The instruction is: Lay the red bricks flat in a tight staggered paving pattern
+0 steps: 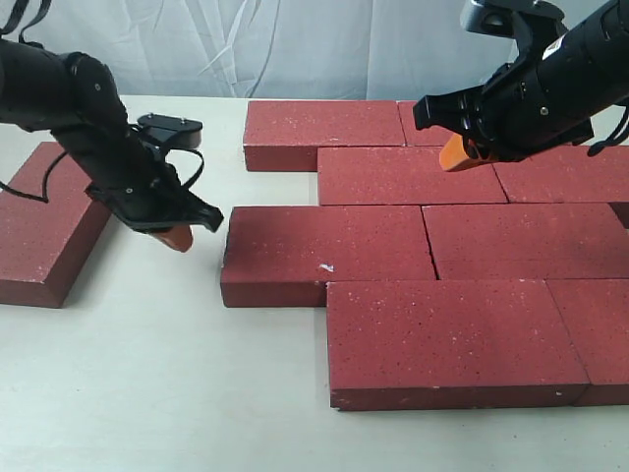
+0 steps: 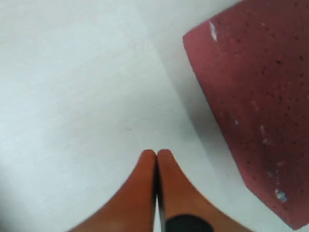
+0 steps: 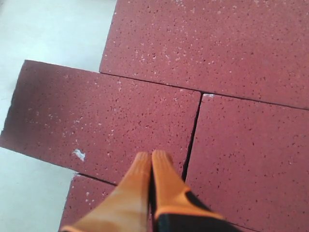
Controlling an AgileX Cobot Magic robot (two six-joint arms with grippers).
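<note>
Several red bricks (image 1: pixel 408 175) lie flat in four staggered rows right of centre. The third row's left brick (image 1: pixel 324 251) carries a white chip (image 1: pixel 325 266). One more brick (image 1: pixel 44 221) lies apart at the far left. My left gripper (image 1: pixel 177 236) is shut and empty, low over bare table between that lone brick and the chipped brick (image 2: pixel 256 96). My right gripper (image 1: pixel 457 155) is shut with nothing in it and hangs over the second row. In the right wrist view its tips (image 3: pixel 152 157) sit over the chipped brick (image 3: pixel 101 121), beside a joint.
The pale table (image 1: pixel 147 393) stretches out in front and to the left of the bricks. A white cloth backdrop (image 1: pixel 295 44) closes the far side. The pattern runs off the right edge of the exterior view. Black cables (image 1: pixel 192 167) loop off the left arm.
</note>
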